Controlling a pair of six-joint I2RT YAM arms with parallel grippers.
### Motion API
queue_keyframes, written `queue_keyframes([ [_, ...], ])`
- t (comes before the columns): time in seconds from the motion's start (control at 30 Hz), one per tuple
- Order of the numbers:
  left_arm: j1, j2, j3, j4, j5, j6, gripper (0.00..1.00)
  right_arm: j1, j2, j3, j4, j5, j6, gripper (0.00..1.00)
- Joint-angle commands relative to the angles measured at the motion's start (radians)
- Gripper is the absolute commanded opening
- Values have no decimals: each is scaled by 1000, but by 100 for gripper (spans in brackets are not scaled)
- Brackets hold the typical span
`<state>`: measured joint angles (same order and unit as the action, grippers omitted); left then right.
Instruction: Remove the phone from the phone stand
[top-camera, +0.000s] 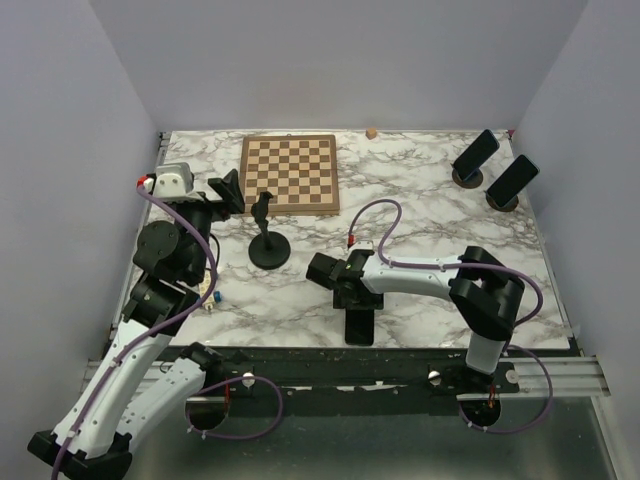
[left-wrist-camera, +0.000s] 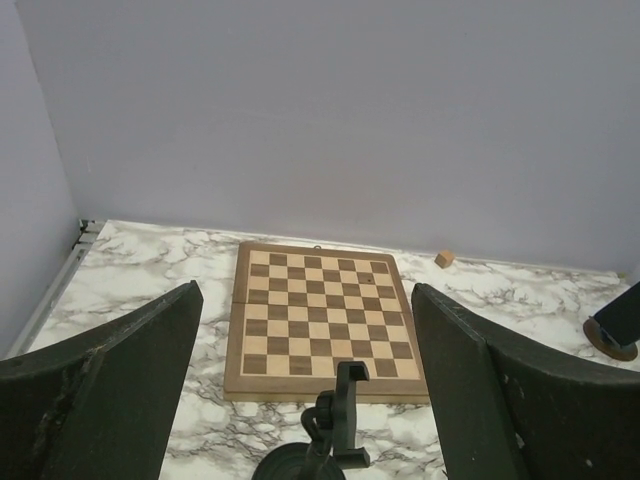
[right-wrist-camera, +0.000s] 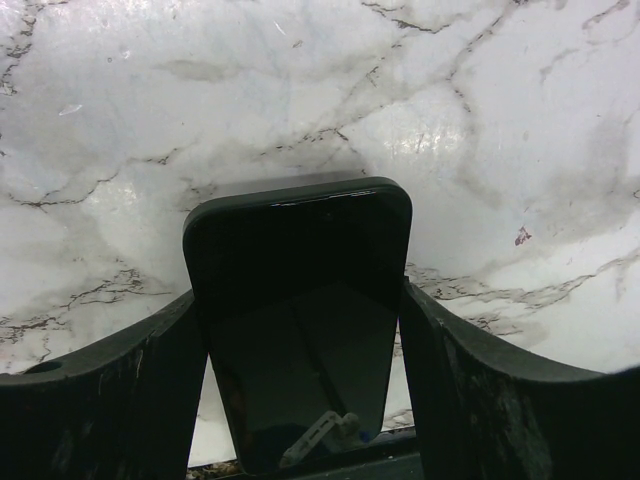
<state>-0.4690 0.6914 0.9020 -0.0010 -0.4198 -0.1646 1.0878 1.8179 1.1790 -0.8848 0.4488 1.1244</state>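
Your phone (right-wrist-camera: 300, 320) is already off the phone stand (top-camera: 267, 242). It lies at about 6 o'clock on the table (top-camera: 440, 220), close to the near edge and well apart from the stand, which sits empty left of centre at roughly 9 o'clock.

Your right claw (top-camera: 352, 300) has the phone between its fingers (right-wrist-camera: 120, 390). In the right wrist view both fingers meet the long edges with no gap showing, so read it as gripping the phone across its width. That sideways hold makes sense: the narrow span is probably the only one the jaws can take, and it keeps the fingers off the glass face. From above, the phone looks flat or nearly flat on the marble, but you cannot tell whether its weight rests fully on the table.

Your left claw (top-camera: 230, 190) stands wide open and holds nothing, at 10 o'clock from the stand. In the left wrist view the stand's cradle is framed between its fingers, so it seems placed to steady the stand if needed. The chessboard (top-camera: 288, 175) lies just beyond the stand at 12 o'clock, and two spare phones (top-camera: 512, 180) on their own stands sit at 2 o'clock.

I judge the task nearly done, with only a clean release left. Mind the near edge, because a phone let go crooked there could slide off.
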Motion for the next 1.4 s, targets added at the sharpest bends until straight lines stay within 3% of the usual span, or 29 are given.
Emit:
queue_keyframes([
  [0.0,-1,-3,2,13,-26,7,93,9,53,8,28,42,-3,51],
  [0.3,0,0,-5,16,-25,-1,93,8,56,3,37,33,-24,82],
  [0.43,1,9,-3,12,-26,-6,93,8,38,-8,72,14,-51,89],
  [0.63,1,8,-5,13,-34,-7,93,9,0,24,56,58,-79,94],
  [1.0,1,29,-3,4,-11,-22,92,2,-303,56,82,411,-212,95],
  [1.13,1,31,-1,2,7,-35,92,-75,-392,28,161,460,-246,98],
  [1.37,2,42,4,2,37,-47,92,-437,-447,13,314,288,-396,99],
])
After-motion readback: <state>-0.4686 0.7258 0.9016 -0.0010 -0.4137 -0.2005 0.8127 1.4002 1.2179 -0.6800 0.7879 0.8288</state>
